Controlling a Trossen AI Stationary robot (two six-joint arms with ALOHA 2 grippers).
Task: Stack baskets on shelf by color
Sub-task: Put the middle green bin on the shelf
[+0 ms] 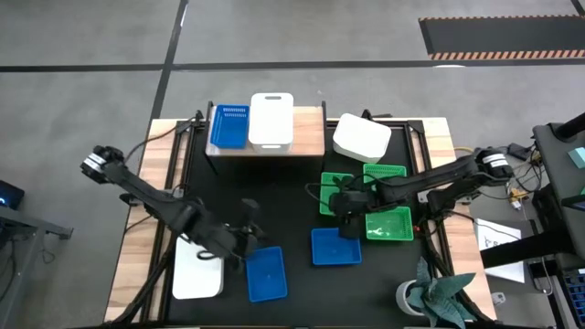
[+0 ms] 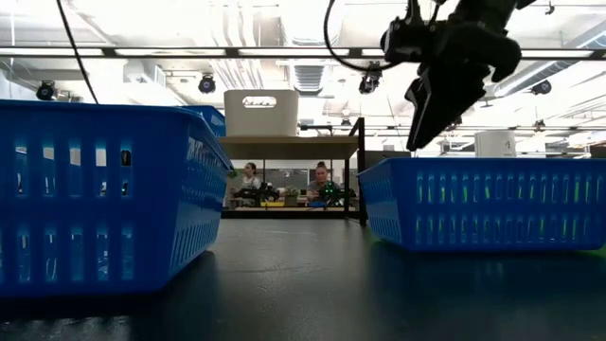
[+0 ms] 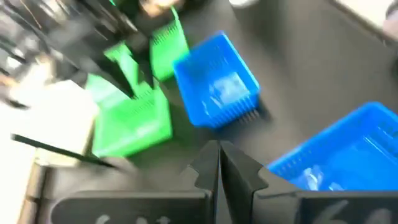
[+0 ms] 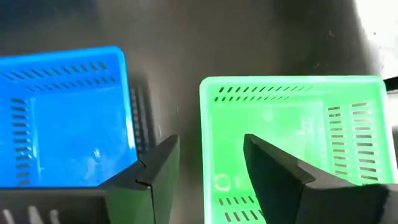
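Observation:
The wood-topped shelf (image 1: 306,139) stands at the far side and carries one blue basket (image 1: 228,126) and one white basket (image 1: 271,119). On the black table lie two blue baskets (image 1: 266,272) (image 1: 335,247), three green baskets (image 1: 388,224) (image 1: 384,172) (image 1: 340,192) and two white ones (image 1: 362,137) (image 1: 197,267). My right gripper (image 4: 208,155) is open and hangs above the gap between a blue basket (image 4: 62,118) and a green basket (image 4: 292,130); it stands high over them in the low view (image 2: 436,95). My left gripper (image 3: 219,168) is shut, just beside the nearest blue basket (image 3: 348,149).
A teal-leaved plant in a white pot sits at the table's near right corner. Cables run along the right side. Bare black table shows in the middle, between the shelf and the baskets. People sit in the room far behind the shelf (image 2: 284,182).

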